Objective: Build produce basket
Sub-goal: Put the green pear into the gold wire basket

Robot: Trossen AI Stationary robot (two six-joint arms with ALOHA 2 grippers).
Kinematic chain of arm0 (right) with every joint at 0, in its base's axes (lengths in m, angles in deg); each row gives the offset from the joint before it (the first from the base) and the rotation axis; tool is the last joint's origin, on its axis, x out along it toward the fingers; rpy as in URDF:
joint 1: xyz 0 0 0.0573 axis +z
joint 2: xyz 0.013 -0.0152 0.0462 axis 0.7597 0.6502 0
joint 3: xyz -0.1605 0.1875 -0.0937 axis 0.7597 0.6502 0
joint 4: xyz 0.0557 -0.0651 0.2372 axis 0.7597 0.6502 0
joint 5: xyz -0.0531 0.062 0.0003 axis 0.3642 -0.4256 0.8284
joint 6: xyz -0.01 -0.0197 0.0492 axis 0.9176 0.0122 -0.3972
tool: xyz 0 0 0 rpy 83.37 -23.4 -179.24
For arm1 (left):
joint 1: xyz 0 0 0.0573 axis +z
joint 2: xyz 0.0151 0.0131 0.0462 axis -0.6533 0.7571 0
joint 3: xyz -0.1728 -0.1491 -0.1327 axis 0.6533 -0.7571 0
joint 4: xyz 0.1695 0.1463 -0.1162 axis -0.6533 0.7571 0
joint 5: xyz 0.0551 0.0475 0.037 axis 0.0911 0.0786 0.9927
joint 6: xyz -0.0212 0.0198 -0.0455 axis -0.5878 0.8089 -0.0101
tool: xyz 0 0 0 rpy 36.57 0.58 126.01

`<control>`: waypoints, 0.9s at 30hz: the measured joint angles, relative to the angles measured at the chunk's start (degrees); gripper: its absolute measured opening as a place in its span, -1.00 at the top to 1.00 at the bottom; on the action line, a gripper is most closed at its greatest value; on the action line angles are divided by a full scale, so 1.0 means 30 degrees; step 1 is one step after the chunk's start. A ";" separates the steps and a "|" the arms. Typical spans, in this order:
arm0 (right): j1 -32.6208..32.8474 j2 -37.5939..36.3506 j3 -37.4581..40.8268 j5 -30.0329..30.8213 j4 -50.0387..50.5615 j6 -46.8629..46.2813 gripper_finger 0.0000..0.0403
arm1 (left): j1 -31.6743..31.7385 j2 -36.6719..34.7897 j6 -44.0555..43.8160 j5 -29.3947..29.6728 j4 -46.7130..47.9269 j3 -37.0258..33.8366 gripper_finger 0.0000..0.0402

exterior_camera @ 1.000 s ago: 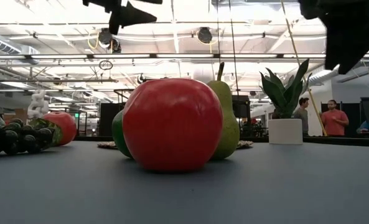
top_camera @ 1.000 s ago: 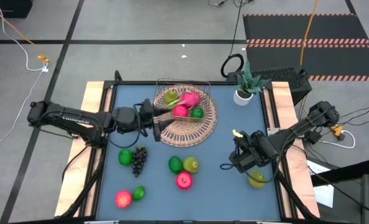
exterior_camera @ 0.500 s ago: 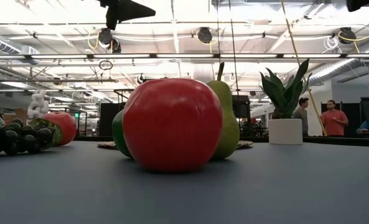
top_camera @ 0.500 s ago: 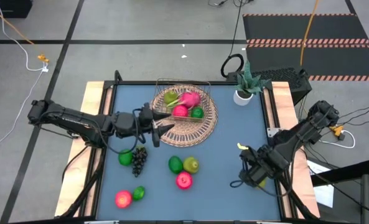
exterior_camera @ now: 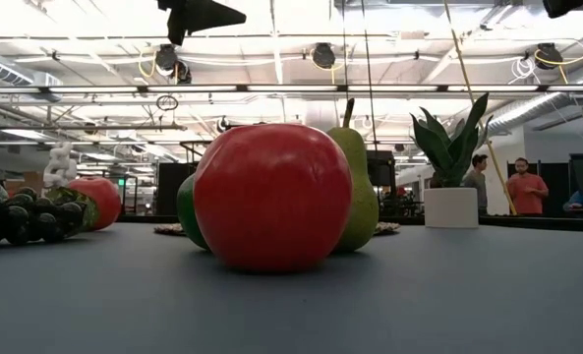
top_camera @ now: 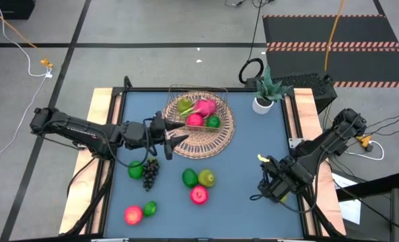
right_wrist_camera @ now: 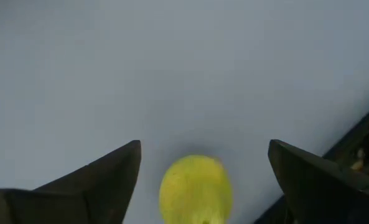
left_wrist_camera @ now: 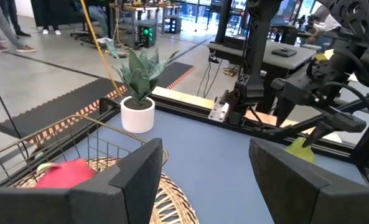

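The wire basket sits on a round tan wicker mat at the table's far middle, holding a yellow-green pear [top_camera: 184, 105], a pink dragon fruit [top_camera: 205, 107], a pink apple [top_camera: 195, 120] and a green lime [top_camera: 213, 122]. My left gripper [top_camera: 177, 138] hovers open over the basket's left rim [left_wrist_camera: 165, 199]. My right gripper [top_camera: 273, 188] is open near the table's right near corner. It points down, with its fingers on either side of a yellow fruit [right_wrist_camera: 195, 190] lying on the table and apart from it. More fruit lies on the near table: grapes [top_camera: 150, 172], limes, a pear and red apples [top_camera: 198, 195].
A white pot with a green plant [top_camera: 264, 101] stands at the far right corner. Loose fruit crowds the near left and middle: lime [top_camera: 135, 169], lime and pear [top_camera: 198, 178], apple and lime [top_camera: 140, 212]. Bare blue table lies between the basket and my right gripper. People stand in the room beyond [exterior_camera: 527, 187].
My right gripper has moved toward the table's near right corner and now stands over the yellow fruit, which lay just beyond it a second ago. My left gripper has shifted slightly over the basket's left rim. No fruit has moved.
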 joint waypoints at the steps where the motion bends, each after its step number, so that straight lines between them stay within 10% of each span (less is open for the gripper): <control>1: 0.0077 0.0000 0.0000 -0.0564 -0.0042 -0.0203 -0.63 | 0.0000 0.0000 0.0003 0.0000 0.0000 0.0000 -0.21; 27: 0.1700 -0.0022 0.1843 -0.5308 -0.0413 -0.2304 0.48 | 0.0015 0.0000 0.0077 0.0000 -0.0066 0.0000 -0.21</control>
